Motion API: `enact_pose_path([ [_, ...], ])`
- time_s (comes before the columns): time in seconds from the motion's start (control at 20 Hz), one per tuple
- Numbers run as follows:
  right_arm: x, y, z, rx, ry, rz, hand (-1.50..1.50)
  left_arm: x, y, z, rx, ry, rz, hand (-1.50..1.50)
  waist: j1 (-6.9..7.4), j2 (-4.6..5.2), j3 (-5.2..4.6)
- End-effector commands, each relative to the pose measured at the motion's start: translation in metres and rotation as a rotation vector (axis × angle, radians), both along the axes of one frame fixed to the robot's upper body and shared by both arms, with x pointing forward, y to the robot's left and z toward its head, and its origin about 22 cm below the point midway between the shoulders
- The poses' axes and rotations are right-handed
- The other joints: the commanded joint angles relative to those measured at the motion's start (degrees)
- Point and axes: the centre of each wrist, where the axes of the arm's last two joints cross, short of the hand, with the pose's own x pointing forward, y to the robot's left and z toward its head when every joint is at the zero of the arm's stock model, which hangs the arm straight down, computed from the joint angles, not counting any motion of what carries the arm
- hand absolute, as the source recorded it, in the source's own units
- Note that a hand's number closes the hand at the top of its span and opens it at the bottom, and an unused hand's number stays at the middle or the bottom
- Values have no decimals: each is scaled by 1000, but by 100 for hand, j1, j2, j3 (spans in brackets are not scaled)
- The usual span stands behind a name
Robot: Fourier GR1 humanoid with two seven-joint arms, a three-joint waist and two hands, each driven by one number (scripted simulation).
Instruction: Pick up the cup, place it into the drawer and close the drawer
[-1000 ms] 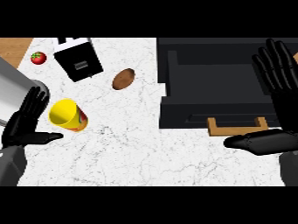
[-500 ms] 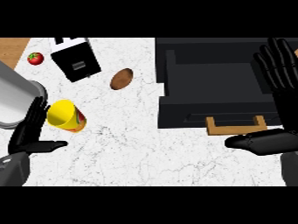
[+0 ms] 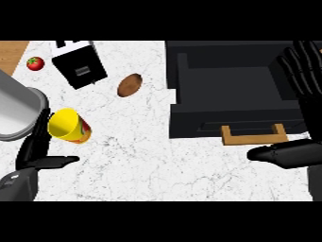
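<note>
The yellow cup (image 3: 68,125) with an orange-red side stands upright on the white marble counter (image 3: 142,160) at the left. My left hand (image 3: 36,150) is just below and left of it, fingers straight and upward, thumb out to the right, close to the cup but not closed round it. The black drawer (image 3: 233,92) stands open at the upper right, its wooden handle (image 3: 254,135) facing me. My right hand (image 3: 309,90) rests open at the right edge, fingers up over the drawer's right side, thumb pointing left below the handle.
A big grey cylinder (image 3: 6,104) stands at the left edge, apart from the cup, with my left fingers between them. A black box (image 3: 80,66), a brown potato (image 3: 129,84) and a red tomato (image 3: 36,63) lie further back. Wooden floor shows at the upper left corner.
My left hand has slid down and right, drawing a little closer to the cup. The cup, drawer and right hand have stayed where they were.
</note>
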Motion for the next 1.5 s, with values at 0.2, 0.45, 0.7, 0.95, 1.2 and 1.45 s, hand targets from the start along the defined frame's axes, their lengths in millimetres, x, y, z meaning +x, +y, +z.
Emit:
enact_pose_path([
  [0.2, 8, 3, -1, 1, 2, 12, -150, 10, -6, 4, -60, -62, -67, -150, -43, 24, -7],
  [0.45, 10, -7, 9, -4, 0, -3, -150, 15, -18, 1, -80, -89, -81, -150, -28, 18, -4],
  [0.7, 13, -7, 5, 4, -3, 16, -150, 29, -28, 8, -196, -117, -183, 150, -46, 44, -9],
  [0.95, 8, -5, 14, -25, 12, -7, -150, 33, -52, 3, -57, -283, -84, 150, -24, 4, -4],
  [1.2, 11, -18, 2, -15, 4, 14, -150, 34, -45, 7, 47, -377, 27, 150, -33, 28, -2],
  [1.45, 2, -29, 4, -17, 14, -8, -150, 31, -77, -6, 14, -390, 197, 150, 5, -21, 10],
])
